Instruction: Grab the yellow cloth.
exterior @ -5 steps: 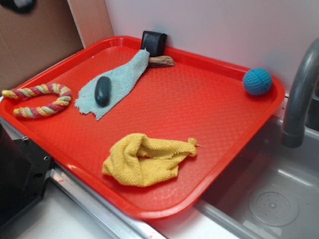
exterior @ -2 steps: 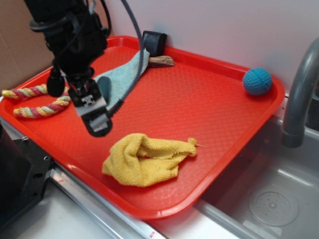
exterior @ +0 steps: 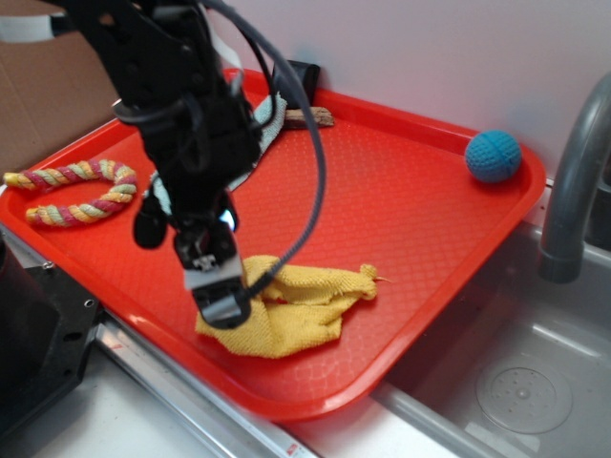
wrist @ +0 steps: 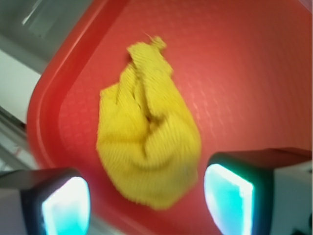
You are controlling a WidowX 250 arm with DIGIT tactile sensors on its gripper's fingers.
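Observation:
The yellow cloth (exterior: 291,307) lies crumpled on the red tray (exterior: 401,200) near its front edge. It also fills the middle of the wrist view (wrist: 146,147). My gripper (exterior: 215,286) hangs over the cloth's left end, pointing down. In the wrist view the gripper (wrist: 146,208) is open, its two fingers wide apart on either side of the cloth's near end, with nothing between them. I cannot tell whether the fingertips touch the cloth.
A pale blue-green cloth (exterior: 258,134) lies at the tray's back, mostly hidden by my arm. A braided rope ring (exterior: 72,191) lies at the left. A blue ball (exterior: 494,156) sits at the back right. A grey tap (exterior: 573,172) and sink (exterior: 516,382) stand to the right.
My arm came into view from the upper left and moved right and down over the tray, from beside the blue-green cloth to above the yellow cloth's left end. The cloth has not moved.

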